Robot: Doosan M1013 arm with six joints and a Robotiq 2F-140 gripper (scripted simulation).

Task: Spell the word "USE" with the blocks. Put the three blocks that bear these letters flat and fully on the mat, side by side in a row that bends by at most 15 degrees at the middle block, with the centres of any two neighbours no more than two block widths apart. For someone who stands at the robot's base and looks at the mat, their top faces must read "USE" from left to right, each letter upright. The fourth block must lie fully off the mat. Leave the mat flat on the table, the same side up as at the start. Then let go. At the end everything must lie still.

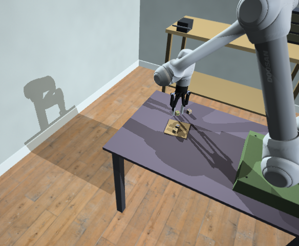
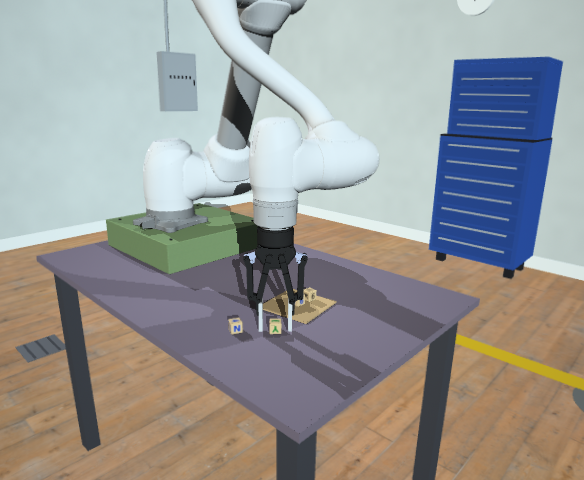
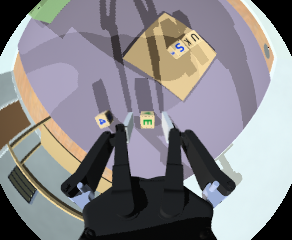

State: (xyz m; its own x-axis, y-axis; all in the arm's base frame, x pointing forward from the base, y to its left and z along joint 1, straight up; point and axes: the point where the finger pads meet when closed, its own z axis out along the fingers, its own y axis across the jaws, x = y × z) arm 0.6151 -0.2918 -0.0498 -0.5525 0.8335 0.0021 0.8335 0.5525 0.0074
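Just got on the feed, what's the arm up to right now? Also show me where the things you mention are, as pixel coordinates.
The gripper (image 1: 178, 112) (image 2: 275, 324) (image 3: 147, 118) is open around the E block (image 1: 177, 113) (image 2: 275, 326) (image 3: 147, 120), which sits off the mat (image 1: 184, 134) (image 2: 308, 316) (image 3: 151, 62). The U block (image 1: 175, 130) (image 2: 310, 294) (image 3: 192, 38) and S block (image 3: 178, 48) are already on the mat, next to each other. The fourth block (image 1: 189, 111) (image 2: 235, 326) (image 3: 103, 120) lies off it.

Pale walls (image 1: 65, 34) (image 2: 385, 67) meet a wood-plank floor (image 1: 72, 201) (image 2: 142, 413); 1 blue drawer cabinet (image 2: 476, 196) stands near 1 wall, 1 grey box (image 2: 177, 81) hangs on another.
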